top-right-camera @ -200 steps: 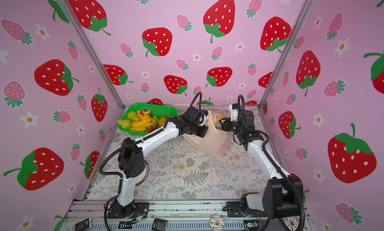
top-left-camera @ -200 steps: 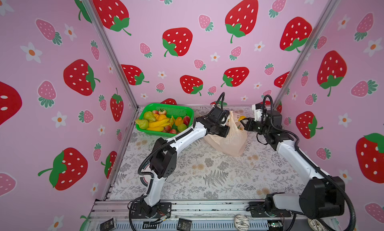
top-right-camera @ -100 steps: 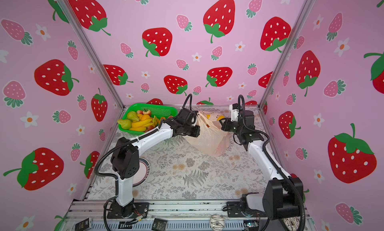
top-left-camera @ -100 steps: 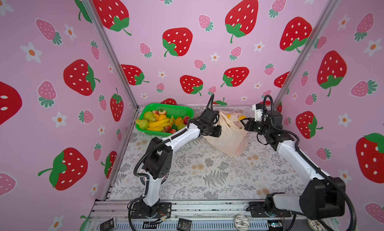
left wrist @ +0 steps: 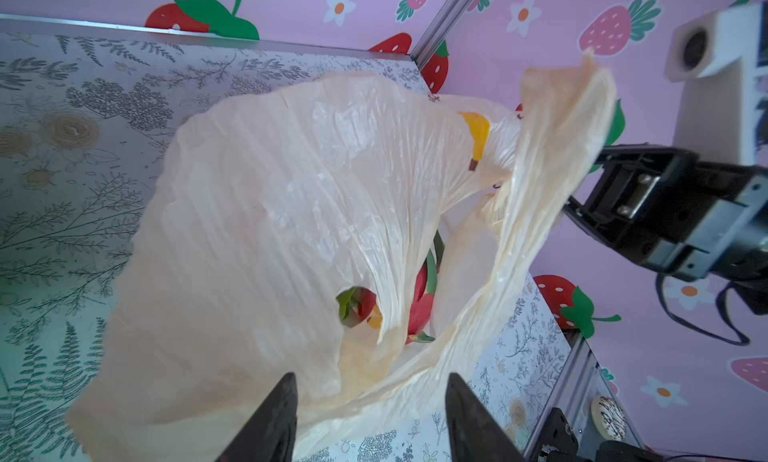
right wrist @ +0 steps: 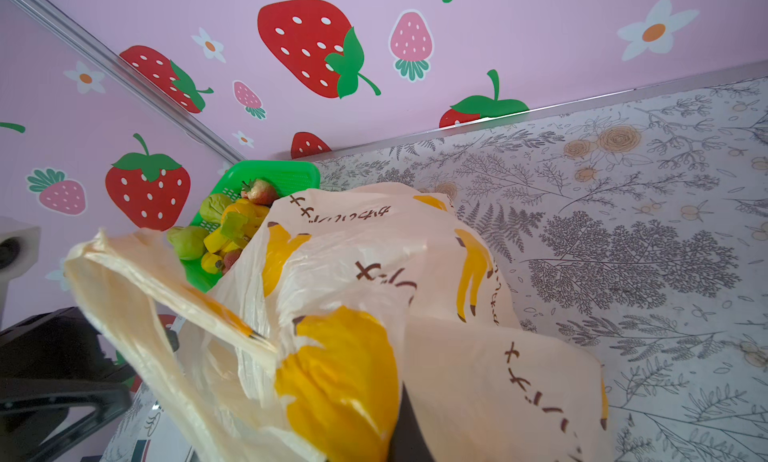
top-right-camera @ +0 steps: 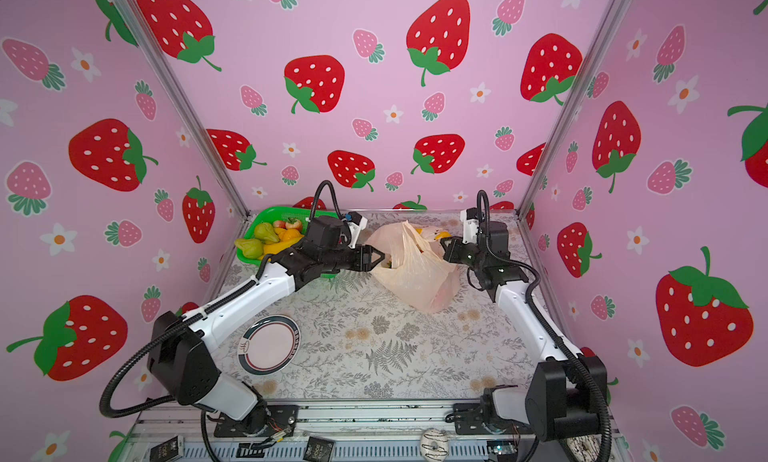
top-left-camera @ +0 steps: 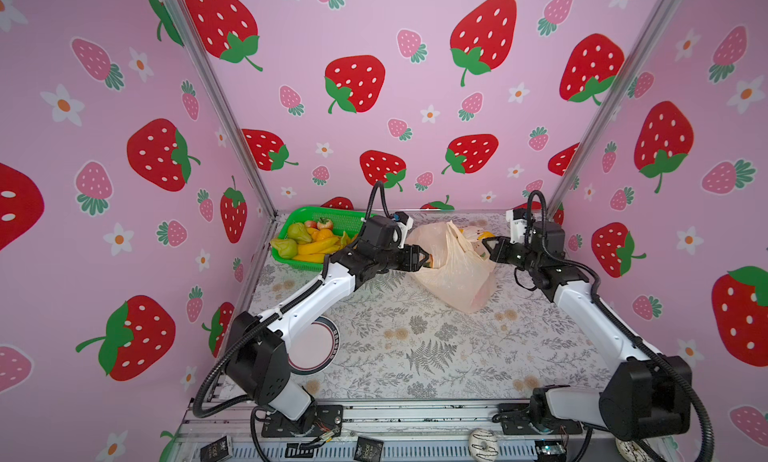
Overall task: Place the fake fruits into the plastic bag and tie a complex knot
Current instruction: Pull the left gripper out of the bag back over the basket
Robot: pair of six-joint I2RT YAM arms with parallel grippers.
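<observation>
Strawberry walls [top-left-camera: 415, 23] behind: bag [top-left-camera: 457, 272] is pinched by right gripper [top-left-camera: 487, 247]; left gripper [top-left-camera: 427, 259] is stretched level toward it, jaws apart.

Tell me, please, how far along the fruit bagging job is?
Done: a dragon fruit sits inside the plastic bag. In hand: the right end effector grips the bag's top edge; the left end effector is open at its mouth. Left: fake fruits in the green basket, and no knot is tied.

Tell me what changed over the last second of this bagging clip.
The left tool drew back from over the plastic bag toward the green basket and opened; what it released isn't visible. The right tool stayed shut on the bag's rim. Bag, basket and plate kept their places.
</observation>
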